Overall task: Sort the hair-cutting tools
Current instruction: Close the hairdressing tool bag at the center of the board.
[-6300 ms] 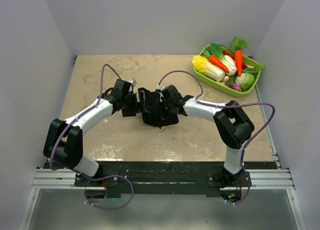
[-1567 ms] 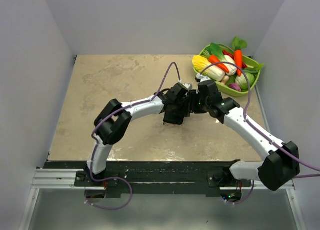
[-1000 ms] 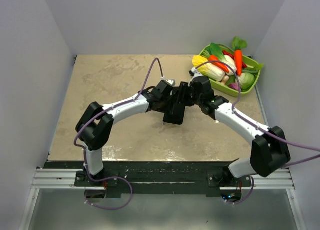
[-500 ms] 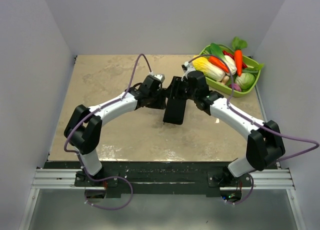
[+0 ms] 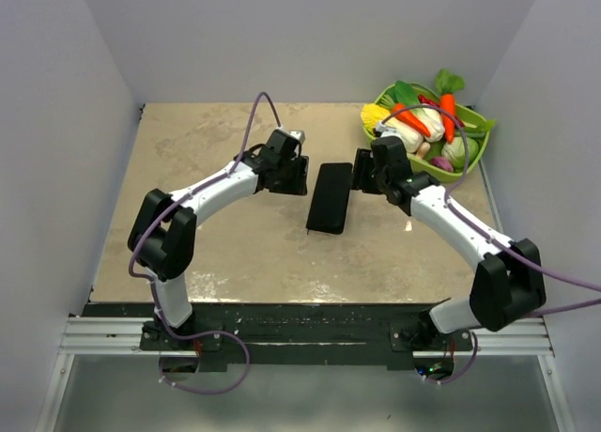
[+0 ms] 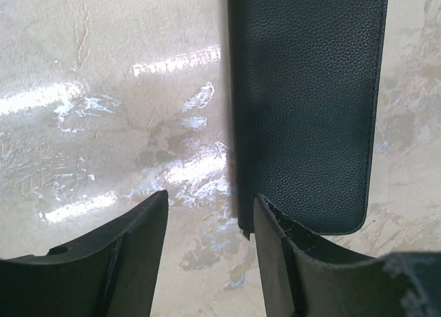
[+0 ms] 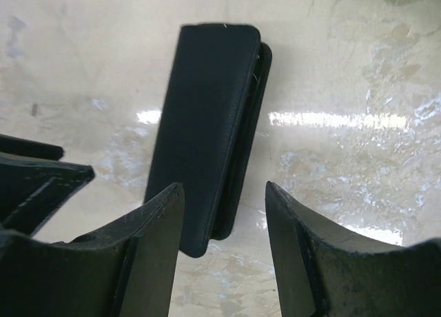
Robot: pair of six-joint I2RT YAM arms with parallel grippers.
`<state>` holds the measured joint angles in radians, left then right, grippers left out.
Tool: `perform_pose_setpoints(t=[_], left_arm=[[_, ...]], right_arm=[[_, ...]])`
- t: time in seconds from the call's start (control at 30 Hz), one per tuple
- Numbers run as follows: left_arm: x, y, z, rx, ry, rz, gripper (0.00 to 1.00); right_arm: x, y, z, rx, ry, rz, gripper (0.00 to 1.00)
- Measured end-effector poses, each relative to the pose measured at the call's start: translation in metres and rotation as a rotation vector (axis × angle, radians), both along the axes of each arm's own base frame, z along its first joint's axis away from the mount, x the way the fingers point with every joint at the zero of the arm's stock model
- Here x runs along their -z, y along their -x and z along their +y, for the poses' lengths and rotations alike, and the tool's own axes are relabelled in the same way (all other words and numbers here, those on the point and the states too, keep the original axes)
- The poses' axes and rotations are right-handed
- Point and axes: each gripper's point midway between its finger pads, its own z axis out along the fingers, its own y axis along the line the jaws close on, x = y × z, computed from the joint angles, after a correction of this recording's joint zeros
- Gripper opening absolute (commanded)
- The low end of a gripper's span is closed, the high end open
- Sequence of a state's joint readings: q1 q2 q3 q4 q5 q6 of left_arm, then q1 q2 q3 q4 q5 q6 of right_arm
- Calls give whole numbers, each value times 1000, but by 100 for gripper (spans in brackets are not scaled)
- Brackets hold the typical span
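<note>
Black grained case [image 5: 330, 198] lies shut mid-frame. The top view and right wrist view show the green tray [image 5: 451, 175] upper right. The left gripper [image 5: 299, 176] and right gripper [image 5: 361, 172] flank it, jaws parted and empty, with bare table [image 5: 235, 249] lower left.

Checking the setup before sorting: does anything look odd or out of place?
The case lies closed, slightly askew, between the open left gripper and right gripper; no combs or scissors show. A basket of toy vegetables at the far right corner seems unrelated.

On the table [image 5: 207, 131], the case [image 5: 330, 198] lies left of the basket [image 5: 449, 175].
</note>
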<state>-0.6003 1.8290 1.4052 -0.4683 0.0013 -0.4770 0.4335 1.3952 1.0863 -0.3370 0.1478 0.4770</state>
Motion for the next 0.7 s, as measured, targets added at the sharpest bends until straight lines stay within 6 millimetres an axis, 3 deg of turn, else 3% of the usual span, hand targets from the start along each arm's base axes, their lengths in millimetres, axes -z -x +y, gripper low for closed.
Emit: perform_pose_setpoints(t=[0.3,0.43,0.7], left_arm=[[7,-8,-2,-2,-7,18,57],[12,-10,2,-9,-5,31,58],[13,-14,8,-21,-2,37,58]], right_arm=[[88,-6,2,-14,107,202,55],[101,-9,4,-20,118,226,55],[104,-17,9,-24,111,212,55]])
